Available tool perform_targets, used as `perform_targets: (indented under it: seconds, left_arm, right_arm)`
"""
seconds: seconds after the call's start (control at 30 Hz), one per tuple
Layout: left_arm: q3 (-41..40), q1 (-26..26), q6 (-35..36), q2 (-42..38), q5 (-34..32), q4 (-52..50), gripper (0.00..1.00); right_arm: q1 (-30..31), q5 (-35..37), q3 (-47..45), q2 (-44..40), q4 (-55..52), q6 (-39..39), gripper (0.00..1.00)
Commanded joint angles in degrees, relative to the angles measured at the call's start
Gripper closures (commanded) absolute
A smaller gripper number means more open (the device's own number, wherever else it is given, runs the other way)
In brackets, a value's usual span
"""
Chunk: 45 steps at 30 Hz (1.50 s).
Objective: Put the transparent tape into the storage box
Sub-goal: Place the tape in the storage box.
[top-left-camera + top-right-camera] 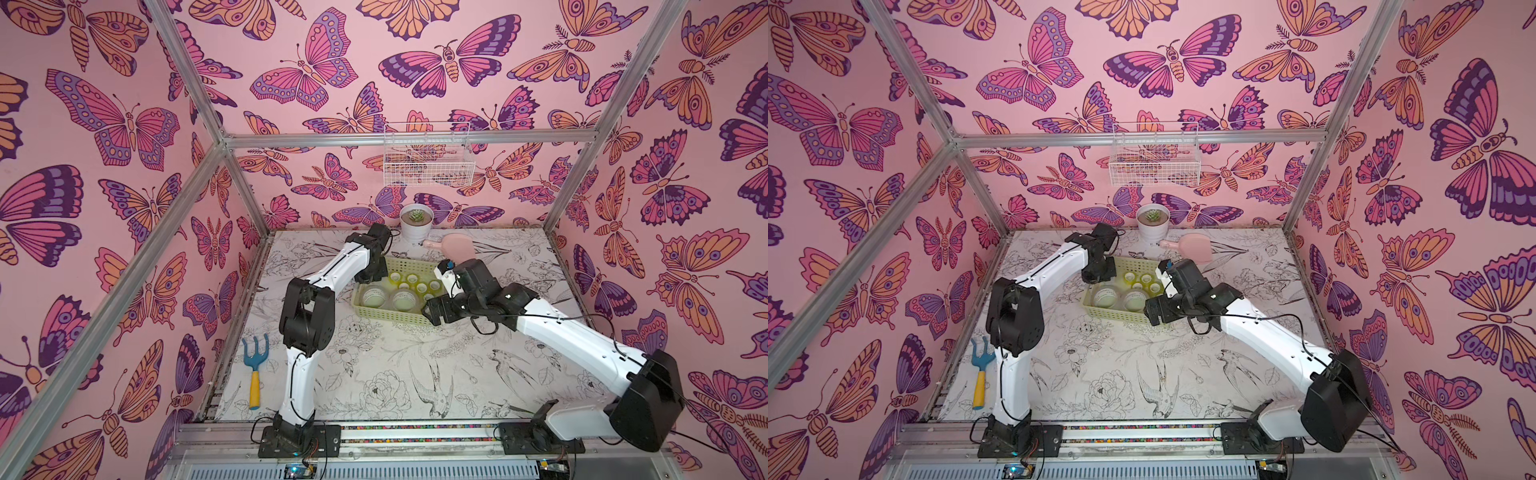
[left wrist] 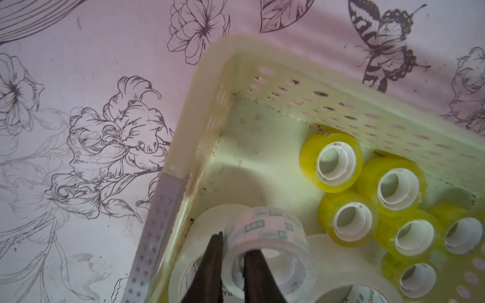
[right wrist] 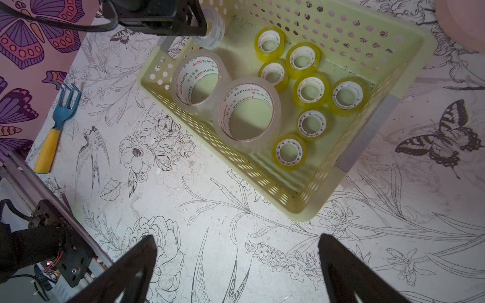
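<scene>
The storage box [image 1: 390,316] [image 3: 265,181], a pale yellow-green lattice basket, sits mid-table. Inside lie several small yellow-tinted tape rolls [image 3: 312,90] [image 2: 332,164] and two large colourless rolls [image 3: 199,81] [image 3: 246,110]. My left gripper [image 2: 235,244] is shut on a small colourless tape roll [image 2: 267,236] [image 3: 214,30], one finger inside its core and one outside. It holds the roll over the box's far left corner, above a large roll. My right gripper [image 3: 236,241] stands open and empty over the bare table, just outside the box's near right corner.
A white wire basket [image 1: 428,160] hangs on the back wall. A potted succulent [image 1: 416,222] and a pink scoop [image 1: 453,245] stand behind the box. A blue hand rake with a yellow handle [image 1: 254,372] lies near the front left edge.
</scene>
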Motion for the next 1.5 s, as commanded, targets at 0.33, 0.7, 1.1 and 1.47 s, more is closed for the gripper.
perform_targets:
  seconds: [0.33,0.7,1.1,1.47]
  left_arm:
    - [9.11,1.27,3.9,11.17,3.14,-1.57,0.98]
    - [10.42,1.21,3.73,14.49,6.36,-1.61,0.94]
    - [8.43,0.46,2.51,10.02,5.49,-1.55,0.65]
    - [3.3,-0.49,2.03,0.64,4.19,-0.26,0.5]
  right_arm:
    - [-0.27,2.03,3.07,-0.45,-2.96,-0.59,0.01]
    - [-0.27,2.04,3.52,0.27,-3.08,-0.15,0.01]
    - [-0.27,2.21,6.15,0.83,-5.55,-0.83,0.01]
    - [-1.12,5.35,8.85,1.07,-8.39,-0.92,0.01]
